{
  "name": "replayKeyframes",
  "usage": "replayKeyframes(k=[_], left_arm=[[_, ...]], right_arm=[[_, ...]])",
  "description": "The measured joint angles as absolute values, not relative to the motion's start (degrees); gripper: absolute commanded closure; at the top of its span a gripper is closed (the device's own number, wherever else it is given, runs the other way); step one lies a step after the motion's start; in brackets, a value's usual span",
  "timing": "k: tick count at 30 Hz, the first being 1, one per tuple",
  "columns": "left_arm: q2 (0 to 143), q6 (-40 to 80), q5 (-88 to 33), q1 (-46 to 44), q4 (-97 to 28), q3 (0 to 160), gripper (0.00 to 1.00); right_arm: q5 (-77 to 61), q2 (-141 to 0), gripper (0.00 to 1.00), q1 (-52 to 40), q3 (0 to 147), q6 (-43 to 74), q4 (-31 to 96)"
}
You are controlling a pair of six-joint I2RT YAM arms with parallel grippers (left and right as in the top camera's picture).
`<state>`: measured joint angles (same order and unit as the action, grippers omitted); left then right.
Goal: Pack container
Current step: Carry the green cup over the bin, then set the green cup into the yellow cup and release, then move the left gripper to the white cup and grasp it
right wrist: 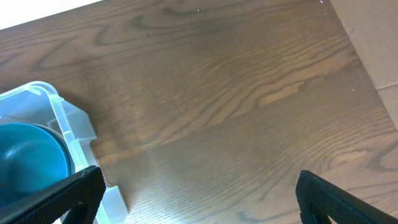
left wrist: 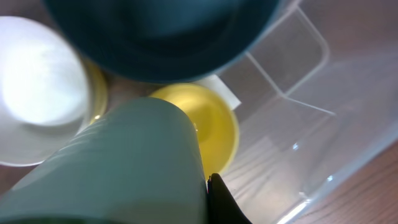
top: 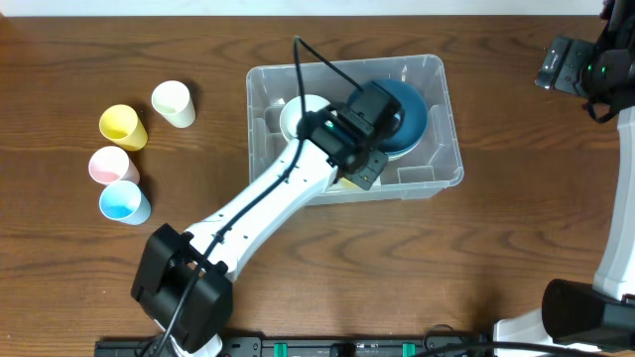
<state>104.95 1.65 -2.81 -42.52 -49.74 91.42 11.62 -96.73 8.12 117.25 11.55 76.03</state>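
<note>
The clear plastic container point(top: 451, 149) stands at the table's middle. It holds a dark blue bowl point(top: 409, 111), a white bowl point(top: 296, 117) and a yellow bowl point(left wrist: 216, 127). My left gripper point(top: 359, 167) is inside the container and shut on a pale green cup point(left wrist: 124, 168), held just above a yellow cup. One black finger point(left wrist: 222, 202) presses on the cup's side; the other is hidden. My right gripper point(right wrist: 199, 193) is open and empty, above bare table right of the container point(right wrist: 68, 137). It also shows in the overhead view point(top: 573, 64).
Several cups stand left of the container: cream point(top: 174, 102), yellow point(top: 123, 126), pink point(top: 109, 164) and blue point(top: 124, 202). The left arm reaches diagonally from the front left base point(top: 184, 288). The right arm's base point(top: 585, 312) stands at the front right.
</note>
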Motion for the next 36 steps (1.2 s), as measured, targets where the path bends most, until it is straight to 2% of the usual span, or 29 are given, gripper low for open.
replayKeyframes(k=[6, 7, 11, 13, 21, 26, 32, 36], left_arm=[[105.0, 1.7, -2.8, -44.5, -49.2, 91.4, 0.94], [105.0, 1.7, -2.8, -44.6, -49.2, 91.4, 0.91], [105.0, 1.3, -2.8, -44.6, -49.2, 91.4, 0.46], [105.0, 1.5, -2.7, -44.6, -49.1, 91.4, 0.40], [105.0, 1.7, -2.6, -44.0, -49.0, 91.4, 0.39], [103.9, 1.7, -2.5, -39.9, -50.9, 93.7, 0.39], [96.3, 1.7, -1.6, -28.2, -51.2, 99.1, 0.39], [92.9, 1.7, -1.1, -15.3, -51.1, 101.2, 0.40]], right_arm=[[11.6, -96.7, 0.01, 8.1, 117.3, 11.6, 76.1], [11.6, -96.7, 0.01, 8.1, 117.3, 11.6, 76.1], [11.6, -96.7, 0.01, 8.1, 117.3, 11.6, 76.0], [11.6, -96.7, 0.01, 8.1, 117.2, 11.6, 76.1], [11.6, -96.7, 0.01, 8.1, 117.3, 11.6, 76.1], [11.6, -96.7, 0.01, 8.1, 117.2, 11.6, 76.0], [11.6, -96.7, 0.01, 8.1, 117.3, 11.6, 76.1], [11.6, -96.7, 0.01, 8.1, 117.3, 11.6, 76.0]])
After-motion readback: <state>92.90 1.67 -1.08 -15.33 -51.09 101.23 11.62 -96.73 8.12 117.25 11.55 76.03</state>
